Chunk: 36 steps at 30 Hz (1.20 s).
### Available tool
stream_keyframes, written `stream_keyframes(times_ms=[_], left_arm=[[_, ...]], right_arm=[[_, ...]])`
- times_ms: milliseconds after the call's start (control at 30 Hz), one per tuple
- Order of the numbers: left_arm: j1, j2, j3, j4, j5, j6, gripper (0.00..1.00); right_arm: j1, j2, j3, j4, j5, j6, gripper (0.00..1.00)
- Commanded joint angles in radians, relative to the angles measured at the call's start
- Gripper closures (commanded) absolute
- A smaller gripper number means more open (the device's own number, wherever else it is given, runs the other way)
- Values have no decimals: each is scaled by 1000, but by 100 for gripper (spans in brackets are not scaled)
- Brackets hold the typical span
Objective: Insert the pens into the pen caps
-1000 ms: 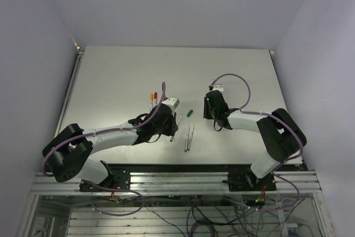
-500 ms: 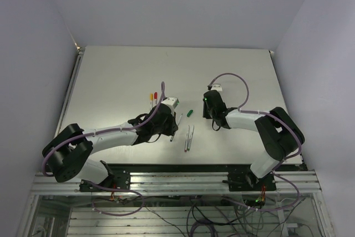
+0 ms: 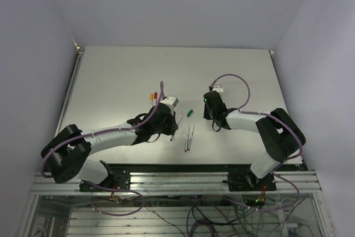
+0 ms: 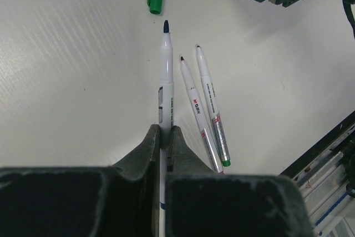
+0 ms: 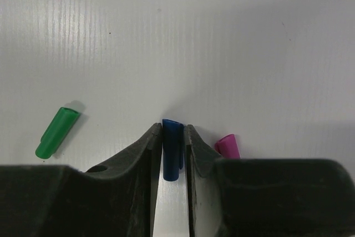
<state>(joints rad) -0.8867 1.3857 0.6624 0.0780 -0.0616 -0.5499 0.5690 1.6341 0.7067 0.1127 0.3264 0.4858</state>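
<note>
Blue cap (image 5: 172, 148) pinched, dark-tipped pen (image 4: 165, 76) clamped

Right gripper (image 5: 172, 131) has its fingers narrowed onto the cap; green cap (image 5: 57, 132) lies off to its left, purple cap (image 5: 227, 145) just right. Left gripper (image 4: 164, 137) holds the pen, tip pointing ahead; two more pens (image 4: 209, 101) lie just right

I read the table (image 5: 249, 37) as a matt white sheet with fine ribbing. The pen (image 4: 166, 87) looks like glossy white plastic, and the blue cap (image 5: 172, 151) like smooth plastic with a soft sheen. On the right gripper (image 5: 172, 128), the fingers (image 5: 133, 159) are matt, grainy black.
</note>
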Motion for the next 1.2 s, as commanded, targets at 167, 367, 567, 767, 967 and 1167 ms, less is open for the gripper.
stream_keyframes(times_ms=[167,367,567,767,967,1167], left_arm=[[6,-28,-1,26,22,-4,93],[5,-22,6,30,24,7,93],[5,-6,27,77,32,32,93],[6,18,32,215,61,48,93],[5,55,17,439,144,39,93],[6,100,12,653,214,8,93]], right_arm=[[5,38,-9,-139,-22,26,100],[5,-9,-8,-92,-41,7,100],[5,-125,25,-10,-47,-38,100],[4,-282,-9,159,-81,-57,100],[3,-453,-131,402,-146,-58,100],[2,-576,-273,660,-153,-13,100]])
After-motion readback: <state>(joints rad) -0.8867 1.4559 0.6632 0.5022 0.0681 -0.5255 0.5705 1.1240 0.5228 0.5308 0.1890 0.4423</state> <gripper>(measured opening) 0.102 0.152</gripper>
